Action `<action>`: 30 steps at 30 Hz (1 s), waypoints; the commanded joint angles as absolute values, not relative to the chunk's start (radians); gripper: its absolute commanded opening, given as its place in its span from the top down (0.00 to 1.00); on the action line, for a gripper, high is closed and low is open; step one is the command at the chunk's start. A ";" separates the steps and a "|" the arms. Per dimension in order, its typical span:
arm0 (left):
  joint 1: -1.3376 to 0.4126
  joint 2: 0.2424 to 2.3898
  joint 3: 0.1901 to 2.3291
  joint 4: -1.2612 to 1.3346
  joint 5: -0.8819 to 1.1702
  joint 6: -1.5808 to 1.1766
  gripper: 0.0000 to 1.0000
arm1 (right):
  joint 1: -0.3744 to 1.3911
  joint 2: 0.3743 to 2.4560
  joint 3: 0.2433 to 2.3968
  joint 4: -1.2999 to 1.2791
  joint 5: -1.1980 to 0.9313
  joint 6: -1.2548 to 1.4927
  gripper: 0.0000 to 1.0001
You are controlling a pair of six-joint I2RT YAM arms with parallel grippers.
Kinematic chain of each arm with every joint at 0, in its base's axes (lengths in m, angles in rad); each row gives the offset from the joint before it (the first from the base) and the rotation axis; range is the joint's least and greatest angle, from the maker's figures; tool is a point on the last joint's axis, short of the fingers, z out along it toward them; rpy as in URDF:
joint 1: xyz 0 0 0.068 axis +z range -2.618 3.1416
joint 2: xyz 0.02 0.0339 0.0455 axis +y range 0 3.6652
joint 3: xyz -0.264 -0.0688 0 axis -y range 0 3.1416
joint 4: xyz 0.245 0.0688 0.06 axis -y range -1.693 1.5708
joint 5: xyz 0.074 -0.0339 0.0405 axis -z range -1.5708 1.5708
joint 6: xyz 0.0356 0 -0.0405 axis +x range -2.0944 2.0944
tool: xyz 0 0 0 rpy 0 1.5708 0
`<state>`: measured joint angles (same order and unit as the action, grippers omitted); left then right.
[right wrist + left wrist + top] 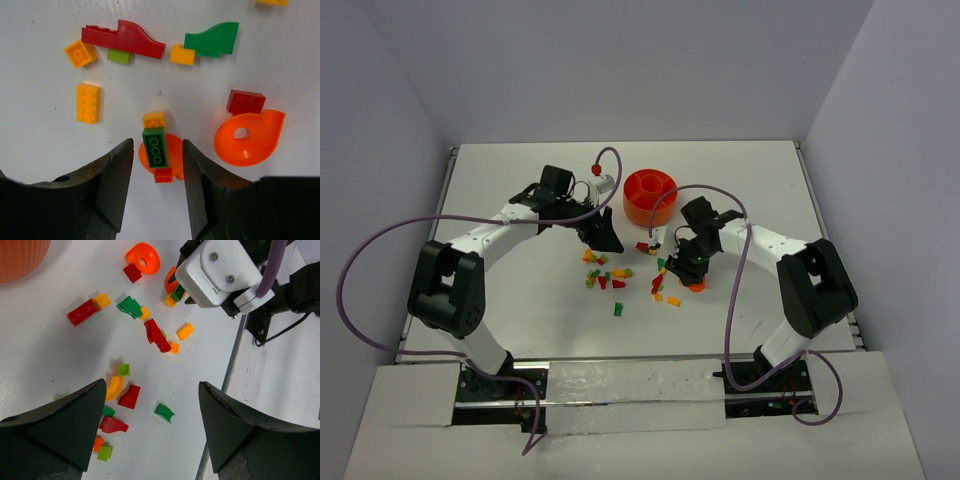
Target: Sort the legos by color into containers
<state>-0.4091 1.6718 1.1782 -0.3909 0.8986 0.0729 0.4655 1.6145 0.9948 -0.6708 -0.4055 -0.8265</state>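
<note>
The orange bowl (638, 211) with inner dividers stands at the table's back centre; its ribbed wall (20, 257) shows in the left wrist view. Legos (605, 278) in red, green, orange and yellow lie scattered in front of it. My left gripper (601, 236) (152, 385) hovers open over the left of the pile, with nothing between its fingers. My right gripper (684, 266) (156, 145) is low and open. A green three-stud brick (154, 147) lies between its jaws on an orange disc (172, 150), with a gap on each side.
Near the right gripper lie an orange ring piece (248, 137), a red brick (245, 101), a yellow brick (88, 103), a long red curved piece (125, 40) and a green curved piece (212, 40). A lone green brick (618, 310) sits nearer the arms. Grey walls enclose the table.
</note>
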 commanded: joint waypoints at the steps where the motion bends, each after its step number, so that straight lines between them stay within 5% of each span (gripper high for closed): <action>1: -0.405 1.650 1.201 -0.351 0.933 0.074 0.16 | 0.483 1.630 0.978 -0.624 -0.382 -0.820 0.50; 8: -0.402 1.654 1.201 -0.350 0.933 0.075 0.16 | 0.485 1.634 0.962 -0.618 -0.368 -0.836 0.61; 20: -0.400 1.580 1.078 -0.141 0.973 -0.055 0.27 | 0.482 1.540 1.035 -0.695 -0.527 -0.760 0.94; 30: -0.419 1.542 0.988 0.081 1.127 -0.123 0.42 | 0.482 1.531 1.196 -0.796 -0.850 -0.606 1.00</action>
